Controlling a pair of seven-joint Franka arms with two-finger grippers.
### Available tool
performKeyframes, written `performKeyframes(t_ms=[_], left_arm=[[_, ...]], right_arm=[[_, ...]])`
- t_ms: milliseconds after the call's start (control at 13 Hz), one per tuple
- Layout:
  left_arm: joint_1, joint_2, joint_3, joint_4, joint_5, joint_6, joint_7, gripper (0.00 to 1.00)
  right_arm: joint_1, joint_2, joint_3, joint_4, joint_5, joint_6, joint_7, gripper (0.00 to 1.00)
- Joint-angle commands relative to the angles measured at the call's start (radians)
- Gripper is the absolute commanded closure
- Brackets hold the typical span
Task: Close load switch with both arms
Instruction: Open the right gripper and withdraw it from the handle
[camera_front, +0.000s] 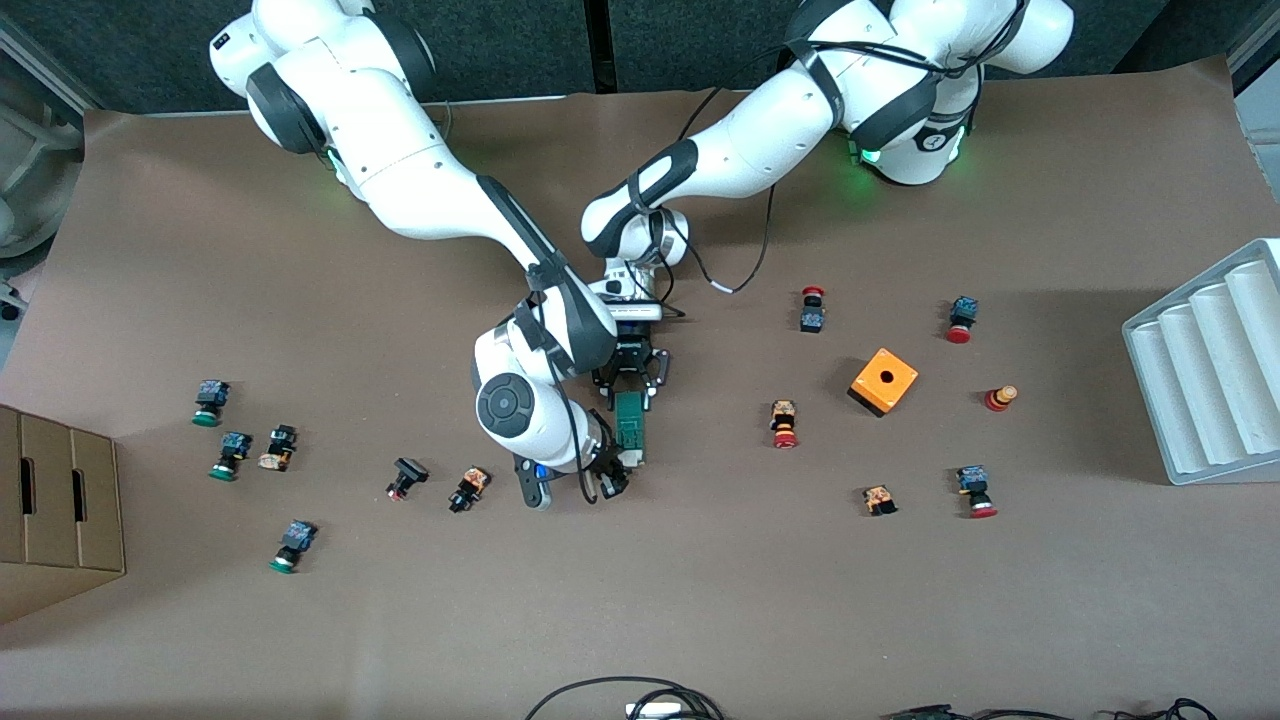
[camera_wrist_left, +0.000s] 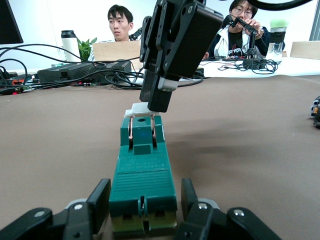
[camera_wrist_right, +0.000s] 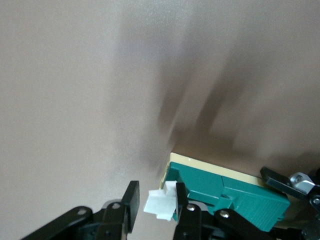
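The load switch (camera_front: 630, 425), a narrow dark-green block, is held just above the brown table, its white piece (camera_front: 636, 457) at the end nearer the front camera. My left gripper (camera_front: 630, 390) is shut on the block's other end; in the left wrist view its fingers (camera_wrist_left: 99, 200) press both sides of the load switch (camera_wrist_left: 142, 170). My right gripper (camera_front: 612, 478) sits low at the white end. In the right wrist view the right gripper (camera_wrist_right: 155, 194) straddles the white piece (camera_wrist_right: 160, 202): one finger touches it, the other stands off with a gap. The right gripper (camera_wrist_left: 159, 100) also shows in the left wrist view.
An orange cube with a hole (camera_front: 883, 381) sits toward the left arm's end, with several red-capped push buttons (camera_front: 784, 423) around it. Green-capped buttons (camera_front: 210, 402) lie toward the right arm's end. A white ridged tray (camera_front: 1210, 370) and a cardboard box (camera_front: 55, 510) stand at the table's ends.
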Motion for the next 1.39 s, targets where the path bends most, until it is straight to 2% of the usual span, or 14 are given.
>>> performKeyframes(t_ms=[0,231,308,386,463,540,771,1002,1311], left_arm=[[-0.007,0.017,0.014,-0.001,-0.008,0.003,0.018,0.37],[-0.007,0.019,0.014,0.008,-0.011,0.005,-0.025,0.38],[-0.007,0.019,0.013,0.01,-0.01,0.003,-0.069,0.38],[-0.008,0.019,0.013,0.01,-0.007,0.003,-0.1,0.38],[-0.01,0.019,0.013,0.01,-0.007,0.003,-0.106,0.38],[-0.01,0.019,0.013,0.008,-0.007,0.003,-0.106,0.39],[-0.01,0.019,0.013,0.008,-0.007,0.003,-0.1,0.39],[-0.01,0.019,0.013,0.008,-0.007,0.003,-0.099,0.39],[-0.01,0.012,0.013,0.008,-0.007,0.003,-0.089,0.39]], right_arm=[[-0.005,0.048,-0.002,0.047,0.025,0.019,-0.008,0.63],[-0.007,0.02,-0.002,0.047,0.025,-0.025,-0.01,0.61],[-0.02,-0.001,-0.002,0.046,0.025,-0.05,-0.011,0.4],[-0.034,-0.023,-0.002,0.046,0.025,-0.079,-0.02,0.26],[-0.045,-0.049,-0.004,0.046,0.022,-0.112,-0.023,0.03],[-0.057,-0.076,-0.004,0.043,0.016,-0.151,-0.051,0.0],[-0.117,-0.187,-0.007,0.015,0.002,-0.26,-0.224,0.0],[-0.183,-0.332,-0.008,-0.08,-0.017,-0.358,-0.434,0.0],[-0.296,-0.544,-0.013,-0.176,-0.127,-0.58,-0.721,0.0]])
